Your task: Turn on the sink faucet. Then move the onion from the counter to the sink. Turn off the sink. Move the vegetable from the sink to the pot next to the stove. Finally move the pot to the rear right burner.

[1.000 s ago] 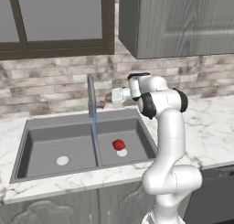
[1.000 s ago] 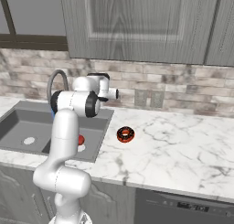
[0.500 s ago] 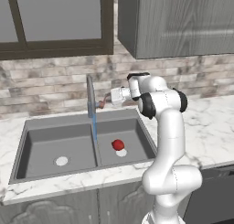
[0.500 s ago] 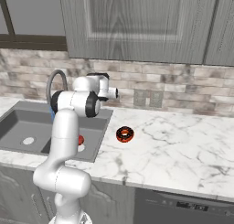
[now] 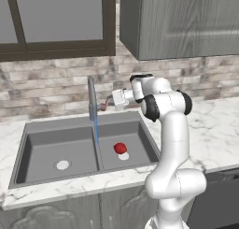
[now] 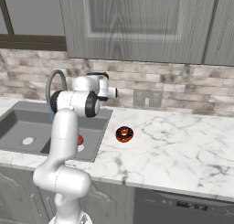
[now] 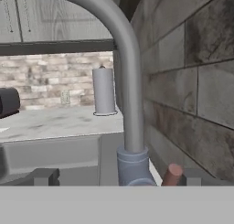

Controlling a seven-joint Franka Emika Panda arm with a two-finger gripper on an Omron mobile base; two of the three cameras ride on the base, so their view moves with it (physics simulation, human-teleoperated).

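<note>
Faucet (image 5: 93, 102) running, onion (image 5: 120, 148) in the right basin, open gripper (image 5: 111, 102) at the lever.

Water falls in a blue stream from the faucet into the sink (image 5: 39, 131), and the onion sits by the right basin's drain, at about 5 o'clock from the faucet base. The gripper's jaws stand wide apart, holding nothing, just at 3 o'clock of the small reddish lever (image 7: 172, 174); in the hand view the lever sits at about 4 o'clock from the faucet base. My judgement: shutting the water off is the step in hand. The lever is small and close to the brick wall (image 7: 192, 81), so a sweep could slip past it, or the hand could scrape the wall or catch the faucet itself, leaving the water running. A doughnut (image 6: 124, 134) lies on the counter (image 6: 173, 141), well clear.
</note>
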